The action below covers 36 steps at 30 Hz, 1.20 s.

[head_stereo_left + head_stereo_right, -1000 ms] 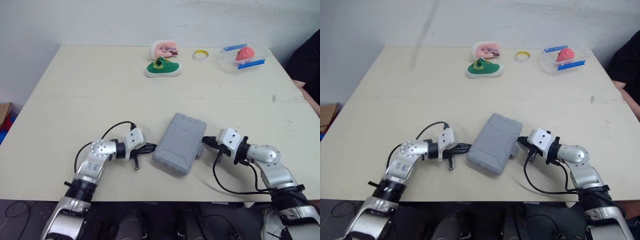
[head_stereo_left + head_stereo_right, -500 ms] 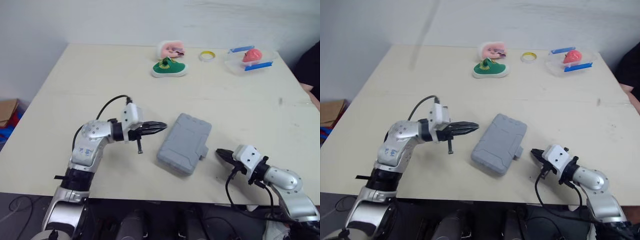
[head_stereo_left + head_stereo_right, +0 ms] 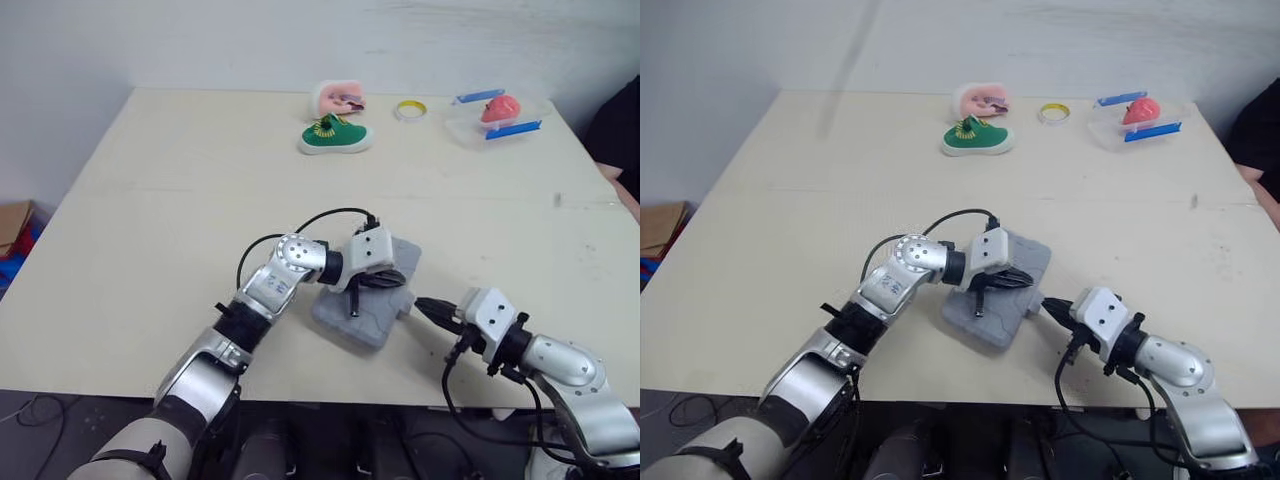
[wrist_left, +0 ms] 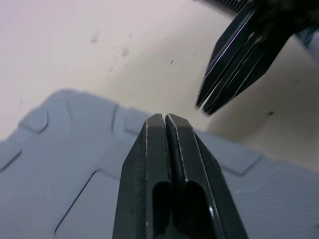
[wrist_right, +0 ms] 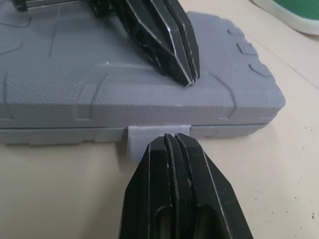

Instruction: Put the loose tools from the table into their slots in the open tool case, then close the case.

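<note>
Pressing its fingers together around nothing, left gripper (image 3: 396, 283) rests its tips on the lid of the closed grey tool case (image 3: 1010, 310); right gripper (image 3: 424, 304), fingers likewise together and empty, points at the case's pale latch tab (image 5: 158, 134), plain in right wrist view; case lies near the table's (image 3: 150, 200) front edge, long axis diagonal, near-left to far-right.

Tool case (image 3: 372, 320) lies on the table (image 3: 150, 200), close to its front edge. Left gripper (image 3: 398, 283) is over the case lid, near the case's right side. Right gripper (image 3: 421, 303) is just right of the case, at its side tab. Well behind the case: shoe (image 3: 333, 136). Tape roll (image 3: 407, 108) and container (image 3: 490, 116) behind-right of case.
</note>
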Available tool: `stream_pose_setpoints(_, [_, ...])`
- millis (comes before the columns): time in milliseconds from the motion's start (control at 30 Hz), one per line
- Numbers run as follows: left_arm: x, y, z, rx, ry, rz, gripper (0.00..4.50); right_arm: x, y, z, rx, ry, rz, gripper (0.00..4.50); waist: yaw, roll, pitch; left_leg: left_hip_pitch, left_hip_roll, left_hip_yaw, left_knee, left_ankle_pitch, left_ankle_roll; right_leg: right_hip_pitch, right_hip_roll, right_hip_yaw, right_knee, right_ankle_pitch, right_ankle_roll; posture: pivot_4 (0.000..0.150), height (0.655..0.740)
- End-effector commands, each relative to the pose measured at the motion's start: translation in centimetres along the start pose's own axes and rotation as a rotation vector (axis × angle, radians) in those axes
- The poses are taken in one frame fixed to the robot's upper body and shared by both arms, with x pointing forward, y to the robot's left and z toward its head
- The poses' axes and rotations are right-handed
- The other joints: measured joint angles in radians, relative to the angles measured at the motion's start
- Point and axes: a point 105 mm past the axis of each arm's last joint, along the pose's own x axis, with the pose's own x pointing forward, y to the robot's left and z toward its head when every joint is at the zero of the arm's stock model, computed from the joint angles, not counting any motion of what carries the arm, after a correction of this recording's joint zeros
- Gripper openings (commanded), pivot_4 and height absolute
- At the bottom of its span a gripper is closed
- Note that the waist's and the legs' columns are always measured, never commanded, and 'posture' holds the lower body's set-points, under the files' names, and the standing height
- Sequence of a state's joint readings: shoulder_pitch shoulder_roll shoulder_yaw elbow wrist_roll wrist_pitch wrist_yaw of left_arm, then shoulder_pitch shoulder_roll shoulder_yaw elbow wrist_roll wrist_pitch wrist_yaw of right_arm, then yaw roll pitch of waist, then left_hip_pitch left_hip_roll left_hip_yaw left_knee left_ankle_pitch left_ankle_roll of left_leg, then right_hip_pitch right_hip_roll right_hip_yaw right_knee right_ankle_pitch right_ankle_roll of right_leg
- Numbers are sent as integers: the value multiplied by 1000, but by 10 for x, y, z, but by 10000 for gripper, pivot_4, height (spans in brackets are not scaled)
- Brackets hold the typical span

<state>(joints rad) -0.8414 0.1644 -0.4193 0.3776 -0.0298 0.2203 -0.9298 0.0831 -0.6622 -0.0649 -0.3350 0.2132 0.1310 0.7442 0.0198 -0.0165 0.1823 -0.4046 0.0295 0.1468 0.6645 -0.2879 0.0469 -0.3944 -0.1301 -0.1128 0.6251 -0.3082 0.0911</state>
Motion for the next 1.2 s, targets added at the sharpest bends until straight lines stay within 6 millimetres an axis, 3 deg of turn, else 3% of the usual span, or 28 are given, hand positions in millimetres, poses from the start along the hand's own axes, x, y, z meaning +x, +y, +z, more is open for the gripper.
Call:
stream_pose_setpoints(33, [-1,-16,-41,-69,194,-65,447,7,0,4,-4,-20,-1,0,0,0,0,0,0,0,0,0,0,0,0,-1,0,0,0,1500,7400])
stream_pose_setpoints(167, [-3,-27,-54,-84,243,-89,447,9,3,0,-9,-5,5,0,1,0,0,2,0,0,0,0,-1,2,0,0,0,0,0,1500,7400])
stream_pose_setpoints(467, [-2,-35,-61,-93,254,-90,447,19,1,-17,25,38,0,0,4,-1,-5,3,0,-1,0,0,0,3,-1,-1,0,0,0,1500,7400])
stream_pose_setpoints(1033, [-3,-34,-74,-114,289,-93,447,50,12,-2,69,-41,118,0,-17,-3,-14,5,1,-1,0,0,0,4,-1,0,0,0,-1,1500,7400])
stream_pose_setpoints(1200, [-5,-34,-87,-92,326,-101,447,63,3,-1,259,-47,132,0,-28,-7,-19,14,2,-1,-2,-6,3,13,-1,0,-3,-1,-2,1500,7400])
